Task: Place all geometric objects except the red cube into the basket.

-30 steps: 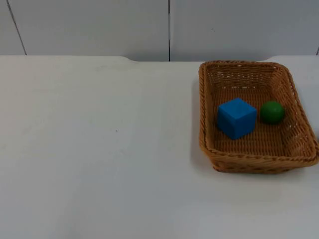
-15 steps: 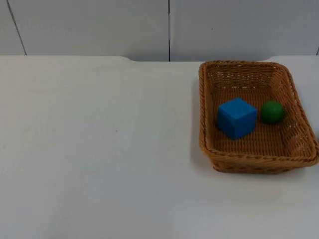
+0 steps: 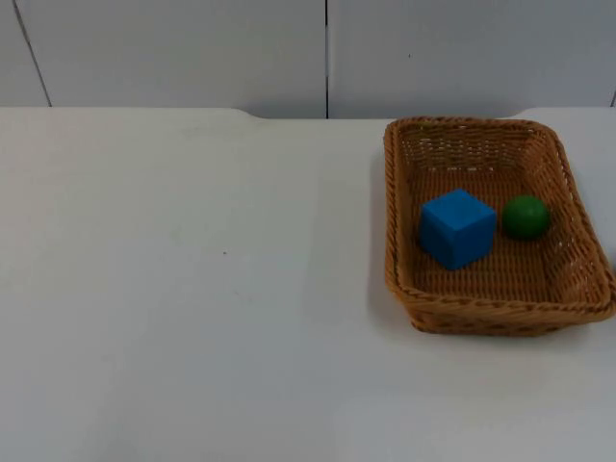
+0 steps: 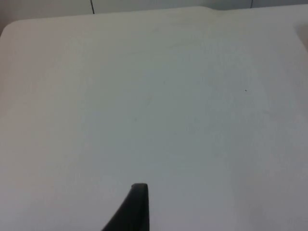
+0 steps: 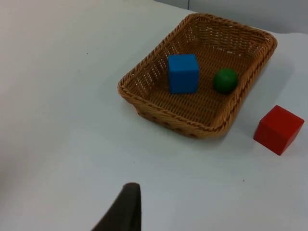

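A brown wicker basket stands at the right side of the white table. Inside it lie a blue cube and, to its right, a green ball. The right wrist view has the same basket with the blue cube and green ball in it. A red cube rests on the table just outside the basket, apart from its rim. My right gripper hangs well back from the basket. My left gripper waits above bare table.
The grey partition wall closes off the far edge of the table. White table top stretches to the left of the basket and in front of it.
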Action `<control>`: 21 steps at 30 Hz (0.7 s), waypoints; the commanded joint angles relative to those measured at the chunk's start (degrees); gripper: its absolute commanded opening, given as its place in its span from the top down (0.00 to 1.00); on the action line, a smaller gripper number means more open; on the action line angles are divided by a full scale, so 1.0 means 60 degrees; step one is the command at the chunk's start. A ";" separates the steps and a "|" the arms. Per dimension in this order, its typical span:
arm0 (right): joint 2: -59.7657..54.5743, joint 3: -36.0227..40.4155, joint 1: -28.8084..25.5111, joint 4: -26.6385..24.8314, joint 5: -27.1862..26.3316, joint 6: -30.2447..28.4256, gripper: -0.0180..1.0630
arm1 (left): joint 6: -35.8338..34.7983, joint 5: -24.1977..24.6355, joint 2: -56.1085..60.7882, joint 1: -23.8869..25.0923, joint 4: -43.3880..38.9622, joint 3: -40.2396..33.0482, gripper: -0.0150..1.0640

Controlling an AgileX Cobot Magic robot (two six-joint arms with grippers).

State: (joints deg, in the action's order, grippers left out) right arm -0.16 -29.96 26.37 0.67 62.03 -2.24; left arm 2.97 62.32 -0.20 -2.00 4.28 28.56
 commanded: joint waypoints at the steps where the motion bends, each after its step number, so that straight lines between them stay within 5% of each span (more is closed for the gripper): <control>1: 0.0026 0.0059 0.0030 0.0110 -0.0029 0.0100 0.01 | -0.0078 -0.0115 0.0034 0.0013 -0.0043 -0.0039 0.04; 15: 0.0026 0.0059 -0.0072 0.0028 -0.0047 0.0448 0.01 | -0.0078 -0.0115 0.0034 0.0013 -0.0043 -0.0039 0.04; 21: 0.0026 0.0059 -0.1905 0.0028 -0.0047 0.0448 0.01 | -0.0078 -0.0115 0.0034 0.0013 -0.0043 -0.0039 0.04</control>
State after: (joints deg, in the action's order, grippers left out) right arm -0.16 -29.96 19.29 0.89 62.03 0.00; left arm 2.97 62.32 -0.20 -2.00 4.28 28.56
